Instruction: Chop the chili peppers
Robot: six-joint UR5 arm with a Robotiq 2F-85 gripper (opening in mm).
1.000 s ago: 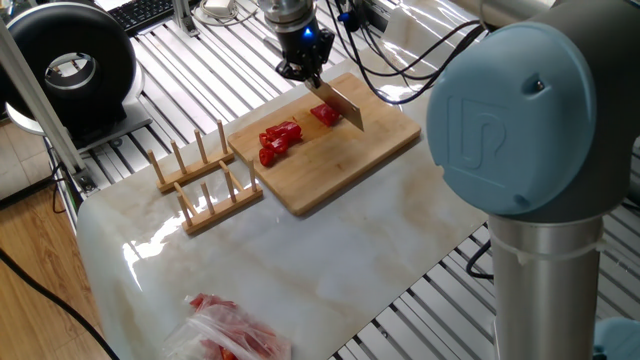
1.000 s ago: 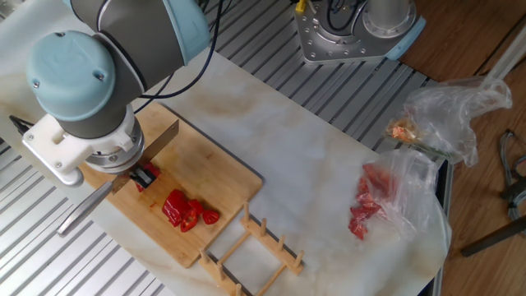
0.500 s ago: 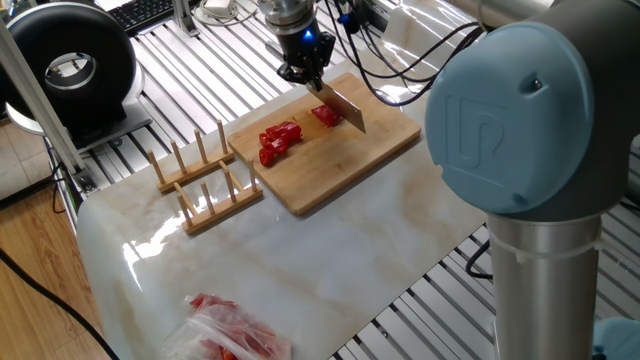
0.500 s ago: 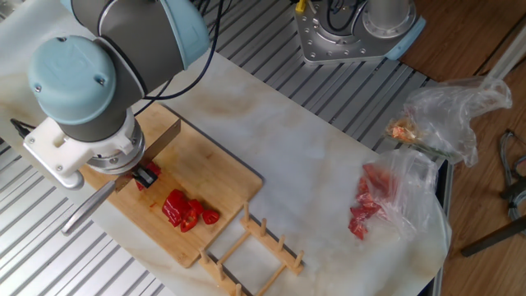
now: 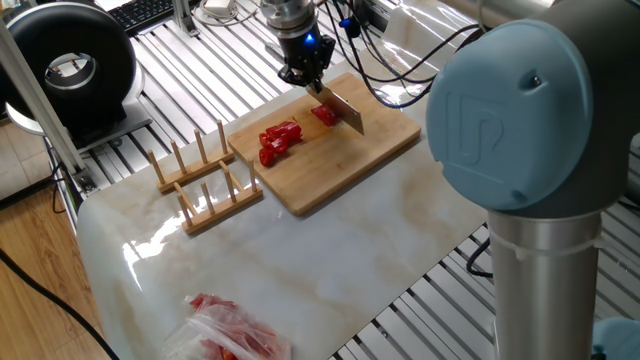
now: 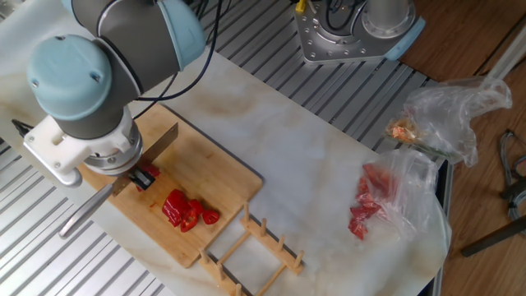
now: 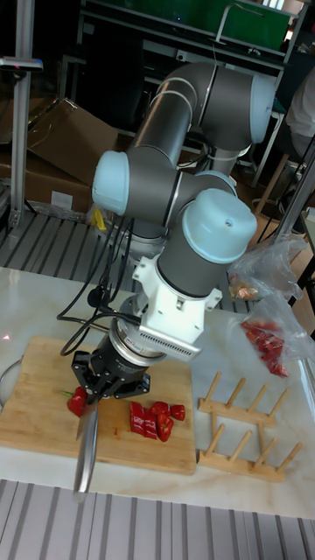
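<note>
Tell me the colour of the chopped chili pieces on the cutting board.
Glossy bright red chili pieces, clearest in the one fixed view.

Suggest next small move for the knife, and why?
Probably press the knife down through the uncut chili piece under its blade. The gripper holds the knife right at that piece, while the chopped chunks already lie apart on the cutting board.

Glossy red chili peppers (image 5: 280, 140), tan bamboo cutting board (image 5: 375, 145), white marbled table (image 5: 330, 260), silver knife (image 7: 85, 446)
</note>
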